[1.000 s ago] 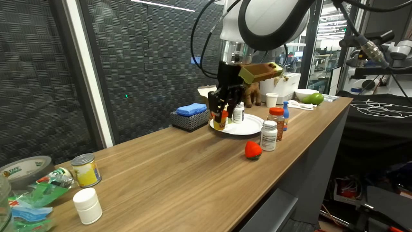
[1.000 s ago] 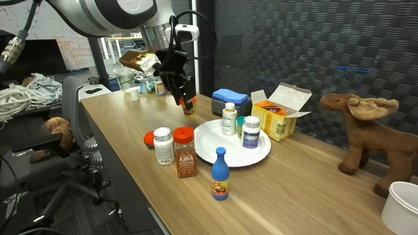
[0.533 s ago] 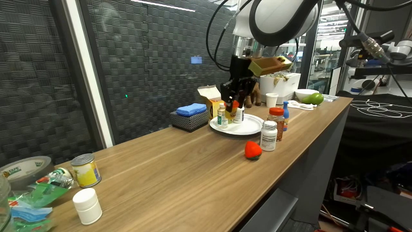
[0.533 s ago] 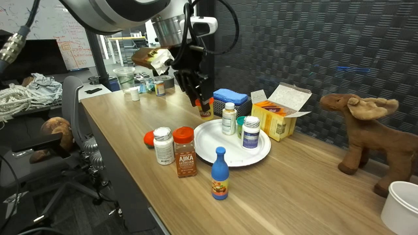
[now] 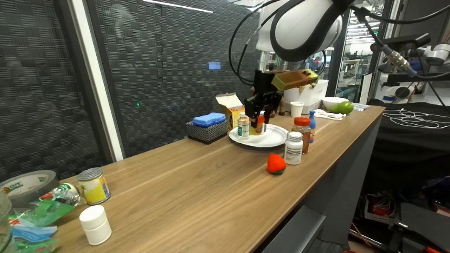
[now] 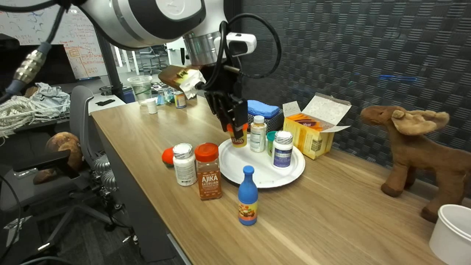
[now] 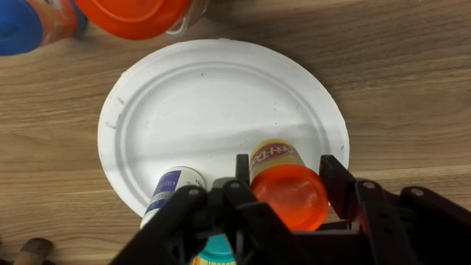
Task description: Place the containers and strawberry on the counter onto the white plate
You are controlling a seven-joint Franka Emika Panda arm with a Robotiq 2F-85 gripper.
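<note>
With the gripper (image 7: 285,167) partly spread and clamped on the orange-lidded tub (image 6: 239,141) at the far left of the white plate (image 6: 250,175) in an exterior view (base contact unconfirmed), releasing too high could tip the tub, and drifting right could topple the white-capped bottle (image 6: 258,138).

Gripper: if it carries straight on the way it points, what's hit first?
Likely the white plate, met by the base of the orange-lidded tub that the gripper holds. Whether the tub already touches the plate, these views don't settle.
</note>
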